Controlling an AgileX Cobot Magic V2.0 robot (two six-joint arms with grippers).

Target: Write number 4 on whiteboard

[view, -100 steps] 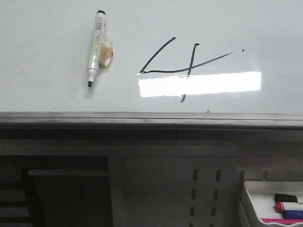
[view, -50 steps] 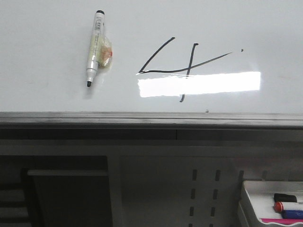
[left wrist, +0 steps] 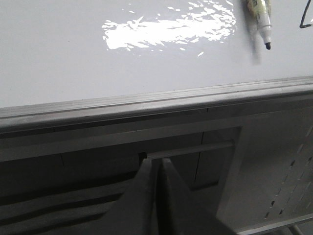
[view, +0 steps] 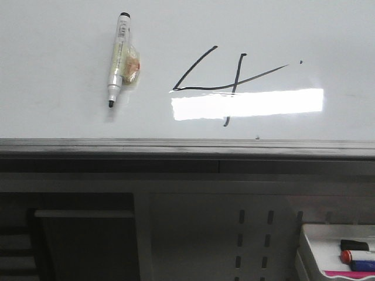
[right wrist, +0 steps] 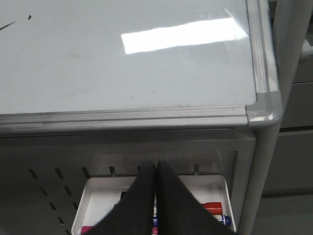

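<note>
The whiteboard fills the upper front view, with a grey metal edge along its near side. A thin black number 4 is drawn on it, above a bright light patch. A white uncapped marker lies on the board left of the 4, tip toward the near edge; its tip also shows in the left wrist view. My left gripper is shut and empty, below the board's near edge. My right gripper is shut and empty, below the board's near right corner. Neither gripper shows in the front view.
A white tray with red, blue and black markers hangs on the grey perforated panel below the board at the right; it also shows under my right gripper. A dark recess with a bar lies below left.
</note>
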